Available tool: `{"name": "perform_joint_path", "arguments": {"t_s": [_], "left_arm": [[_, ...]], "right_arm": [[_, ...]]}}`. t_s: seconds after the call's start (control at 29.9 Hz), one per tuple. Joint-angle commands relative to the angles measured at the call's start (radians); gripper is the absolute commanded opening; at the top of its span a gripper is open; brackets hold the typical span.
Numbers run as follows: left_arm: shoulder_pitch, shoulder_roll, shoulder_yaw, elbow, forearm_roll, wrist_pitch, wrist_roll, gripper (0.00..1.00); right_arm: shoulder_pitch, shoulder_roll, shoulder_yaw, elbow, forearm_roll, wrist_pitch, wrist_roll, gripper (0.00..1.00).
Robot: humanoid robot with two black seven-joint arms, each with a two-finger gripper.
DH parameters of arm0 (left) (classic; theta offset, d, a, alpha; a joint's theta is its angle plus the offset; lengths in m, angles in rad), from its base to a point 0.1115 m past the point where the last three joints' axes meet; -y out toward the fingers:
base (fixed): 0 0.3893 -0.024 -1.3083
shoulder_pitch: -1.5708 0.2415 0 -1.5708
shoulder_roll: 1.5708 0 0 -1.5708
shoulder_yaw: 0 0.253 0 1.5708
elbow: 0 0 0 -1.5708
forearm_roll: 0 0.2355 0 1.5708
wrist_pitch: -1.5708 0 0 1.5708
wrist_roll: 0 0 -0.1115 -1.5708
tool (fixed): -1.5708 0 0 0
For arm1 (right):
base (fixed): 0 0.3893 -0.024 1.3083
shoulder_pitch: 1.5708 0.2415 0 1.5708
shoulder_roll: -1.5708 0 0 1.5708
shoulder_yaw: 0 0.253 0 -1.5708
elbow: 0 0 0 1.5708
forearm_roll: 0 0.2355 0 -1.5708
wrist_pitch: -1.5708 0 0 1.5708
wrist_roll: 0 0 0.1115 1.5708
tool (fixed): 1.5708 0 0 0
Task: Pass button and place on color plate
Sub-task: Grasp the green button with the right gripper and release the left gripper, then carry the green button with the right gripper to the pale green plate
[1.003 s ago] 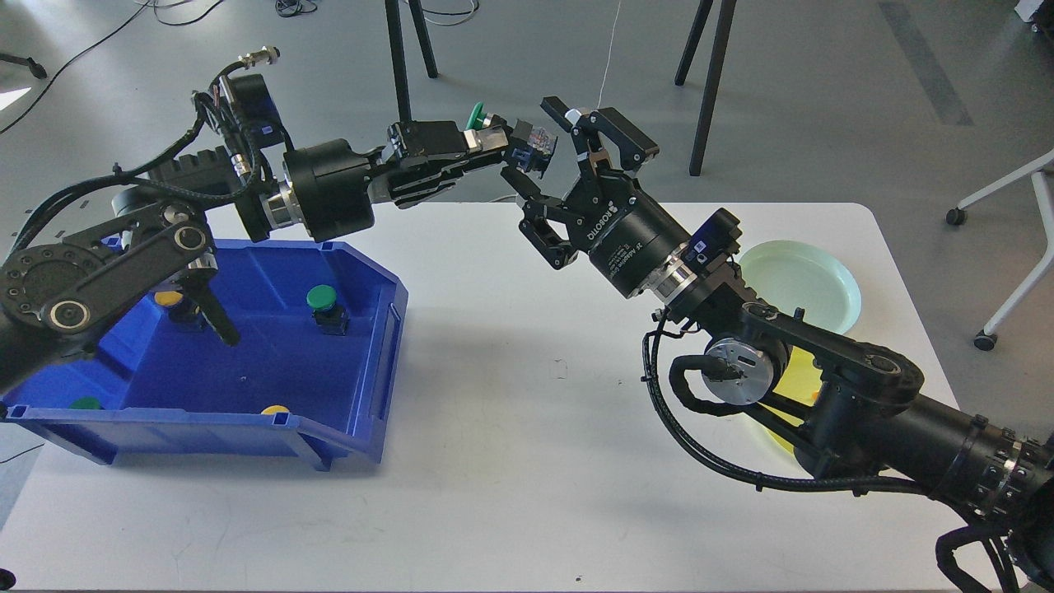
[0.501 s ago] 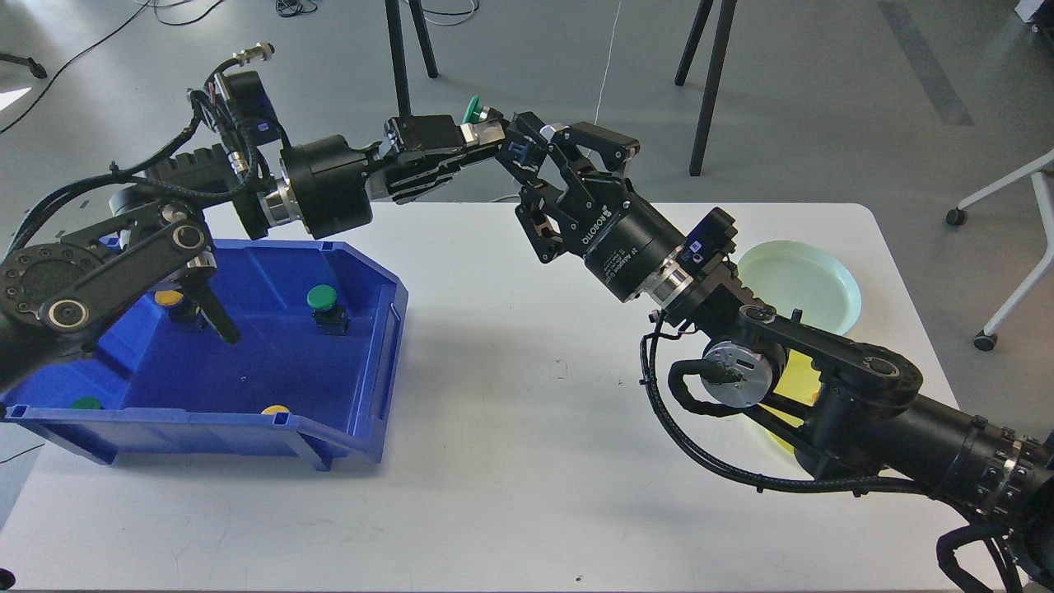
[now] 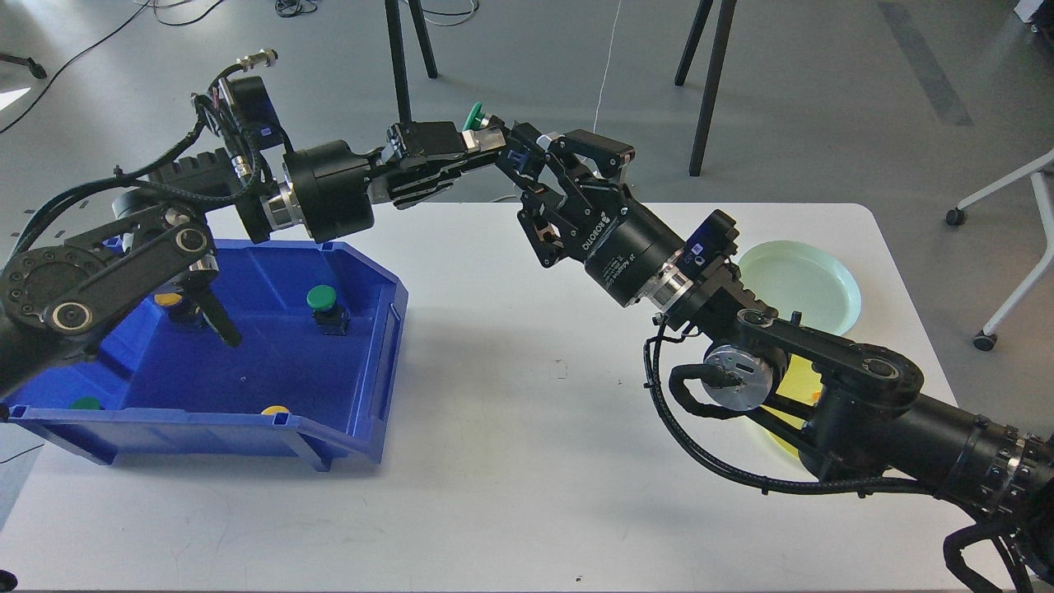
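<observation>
In the head view, the green-capped push button with a metal body [image 3: 480, 125] is held above the far edge of the white counter [image 3: 510, 461], pinched in the left hand [image 3: 486, 152]. The right hand [image 3: 539, 161] has its fingers around the button's blue rear end; they look pressed onto it, though the dark overlap makes firm contact hard to confirm. I judge the handover to be at its midpoint: both hands meet on the button, the left has not let go, and carrying and setting down are left to do.

The pale green round plate [image 3: 803, 284] lies empty at the right of the counter, and a yellow plate [image 3: 795, 387] is mostly hidden under the right arm. The blue plastic bin [image 3: 362, 371] at the left holds another green button [image 3: 323, 301] and several yellow- and green-capped ones. Nothing lies on the counter between the hands and the green plate; only the right arm's own elbow crowds that side.
</observation>
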Motion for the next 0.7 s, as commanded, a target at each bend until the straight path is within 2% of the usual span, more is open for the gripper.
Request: {"name": "perform_joint_path", "arguments": {"t_s": [0.0, 0.2, 0.37, 0.53, 0.67], "left_arm": [[0.009, -0.004, -0.007, -0.002, -0.013, 0.000, -0.001, 0.52], [0.017, -0.004, -0.026, 0.003, -0.071, 0.000, -0.001, 0.68], [0.018, -0.005, -0.026, 0.015, -0.104, 0.000, -0.001, 0.71], [0.028, -0.007, -0.026, 0.015, -0.104, 0.000, -0.001, 0.72], [0.037, -0.031, -0.024, 0.017, -0.102, 0.000, -0.001, 0.72]], "right_arm": [[-0.001, -0.005, -0.001, 0.000, 0.002, -0.003, -0.002, 0.01], [-0.001, -0.021, -0.001, 0.004, 0.002, -0.009, -0.002, 0.01], [-0.018, -0.116, 0.015, 0.021, 0.000, -0.035, -0.002, 0.01], [-0.033, -0.234, 0.009, 0.021, -0.041, -0.171, -0.002, 0.01], [-0.079, -0.337, -0.002, -0.006, -0.148, -0.331, -0.002, 0.01]]}}
